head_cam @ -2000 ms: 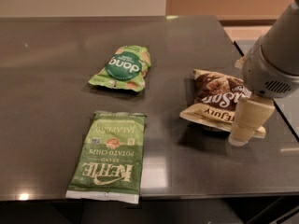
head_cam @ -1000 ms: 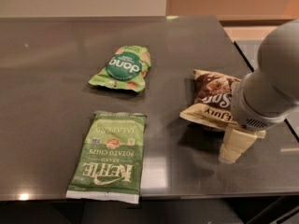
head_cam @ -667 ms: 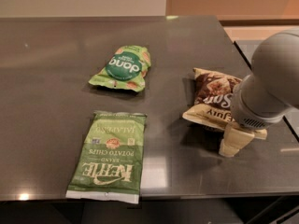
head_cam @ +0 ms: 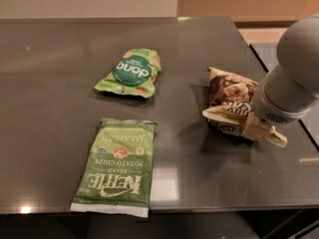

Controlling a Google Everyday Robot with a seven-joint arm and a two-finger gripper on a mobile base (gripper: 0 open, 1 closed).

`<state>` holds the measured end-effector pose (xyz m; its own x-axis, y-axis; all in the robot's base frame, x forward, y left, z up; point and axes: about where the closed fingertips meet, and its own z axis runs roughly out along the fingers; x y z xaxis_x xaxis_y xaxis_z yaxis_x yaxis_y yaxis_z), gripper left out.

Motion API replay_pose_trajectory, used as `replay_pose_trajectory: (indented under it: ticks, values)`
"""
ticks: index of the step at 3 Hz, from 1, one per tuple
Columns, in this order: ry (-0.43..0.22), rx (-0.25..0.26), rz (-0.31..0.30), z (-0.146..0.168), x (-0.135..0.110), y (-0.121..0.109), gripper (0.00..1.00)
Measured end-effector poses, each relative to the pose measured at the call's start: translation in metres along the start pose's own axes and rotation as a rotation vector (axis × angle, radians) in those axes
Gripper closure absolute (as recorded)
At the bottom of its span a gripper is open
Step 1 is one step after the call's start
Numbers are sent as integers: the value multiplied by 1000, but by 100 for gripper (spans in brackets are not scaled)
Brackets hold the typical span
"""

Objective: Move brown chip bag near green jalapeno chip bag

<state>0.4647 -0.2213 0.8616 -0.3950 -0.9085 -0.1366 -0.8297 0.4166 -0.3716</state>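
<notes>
The brown chip bag (head_cam: 228, 96) lies crinkled on the right part of the dark table (head_cam: 55, 108). The green jalapeno chip bag (head_cam: 117, 166) lies flat at the front, left of centre, well apart from the brown bag. My gripper (head_cam: 259, 129), cream coloured below the grey arm (head_cam: 294, 83), sits low at the brown bag's front right corner, touching or overlapping its edge. The arm hides the bag's right side.
A small puffy green pouch with a round dark-green logo (head_cam: 130, 72) lies behind the jalapeno bag, near the middle of the table. The table's right edge (head_cam: 299, 128) runs just beside the gripper, and its front edge is close below the jalapeno bag.
The arm has swung lower and to the left. The gripper has moved from beside the brown bag's front right to down against its front right corner. The brown bag has crumpled at its front right; the green bags have not visibly moved.
</notes>
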Motion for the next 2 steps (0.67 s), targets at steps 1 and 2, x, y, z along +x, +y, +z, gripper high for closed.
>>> replay_pose_trajectory:
  ticks: [1, 2]
  values:
    - [-70, -5, -3, -28, -15, -7, 74]
    - [-190, -25, -53, -56, -40, 3, 96]
